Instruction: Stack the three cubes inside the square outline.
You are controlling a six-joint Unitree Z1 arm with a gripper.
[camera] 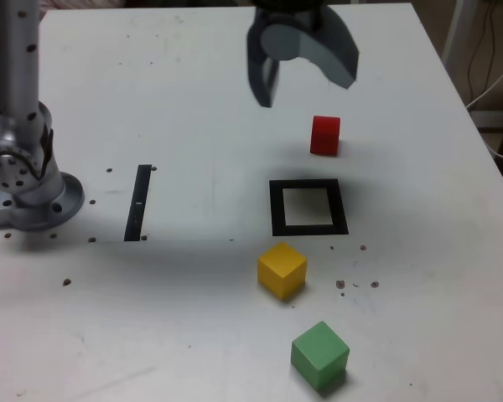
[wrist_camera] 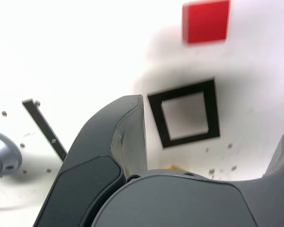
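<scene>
In the exterior view the red cube point(camera: 324, 135) stands just behind the square outline point(camera: 308, 185), whose white centre is bare. The yellow cube point(camera: 282, 268) sits just in front of the outline, and the green cube point(camera: 319, 353) lies nearer still, by the front edge. My gripper point(camera: 306, 88) hangs open in the air behind and above the red cube, holding nothing. The wrist view looks down between the wide-apart fingers point(wrist_camera: 128, 132) onto the outline point(wrist_camera: 211, 109) and the red cube point(wrist_camera: 206, 21).
The arm's grey base point(camera: 25, 176) stands at the exterior view's left, with a narrow black strip point(camera: 138, 201) between it and the outline. Small dark specks dot the white table. The table's edge point(camera: 478, 142) runs along the exterior view's right, cables beyond it.
</scene>
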